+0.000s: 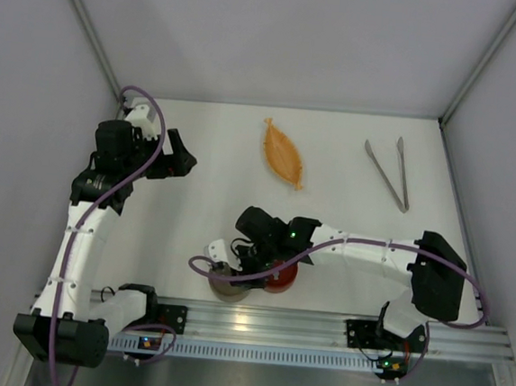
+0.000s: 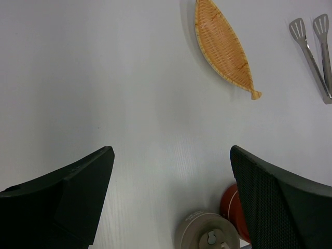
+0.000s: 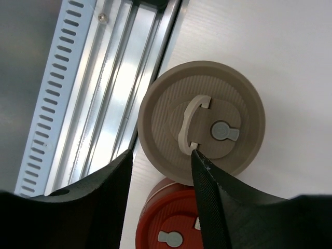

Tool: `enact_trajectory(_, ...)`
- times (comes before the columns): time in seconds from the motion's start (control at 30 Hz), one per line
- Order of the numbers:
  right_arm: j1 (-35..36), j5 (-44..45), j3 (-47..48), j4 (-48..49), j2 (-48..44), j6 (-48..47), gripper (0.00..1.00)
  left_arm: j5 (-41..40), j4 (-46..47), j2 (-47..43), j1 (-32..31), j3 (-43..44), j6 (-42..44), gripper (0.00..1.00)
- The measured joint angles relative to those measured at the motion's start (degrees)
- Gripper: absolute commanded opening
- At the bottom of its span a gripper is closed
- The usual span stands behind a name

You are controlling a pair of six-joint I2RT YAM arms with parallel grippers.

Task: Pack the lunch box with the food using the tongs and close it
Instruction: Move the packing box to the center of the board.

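Right pincer (image 3: pixel 161 155), half spread, hung over the beige lid (image 3: pixel 228 93) at the near rail (image 3: pixel 98 83); left pincer (image 2: pixel 171 155), spread wide, far from tongs (image 1: pixel 387 177).

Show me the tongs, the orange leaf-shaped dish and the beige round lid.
tongs (image 1: pixel 404 204), top view, on the joined end.
orange leaf-shaped dish (image 2: pixel 223 44), left wrist view, on the middle of its woven inside.
beige round lid (image 3: pixel 202 124), right wrist view, on the centre of its top.

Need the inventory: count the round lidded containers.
2. The beige container lies by the near rail; the red container is beside it. None seems hidden.
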Motion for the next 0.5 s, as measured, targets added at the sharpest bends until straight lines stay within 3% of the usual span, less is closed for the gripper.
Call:
enact_trajectory(0.17, 0.0, -0.4, 2.3, -0.5, -1.6, -0.2, 0.33, 0.4, 0.0, 0.2, 0.0, -0.7, 0.0, 0.98)
enact_trajectory(0.33, 0.0, 0.0, 2.5, 0.0, -1.9, 2.6, 0.08, 0.4, 0.2, 0.5, 0.0, -0.7, 0.0, 0.98)
enact_trajectory(0.5, 0.0, 2.9, 2.5, 3.0, -0.9, 6.4, 0.04, 0.5, 0.2, 0.5, 0.0, -0.7, 0.0, 0.98)
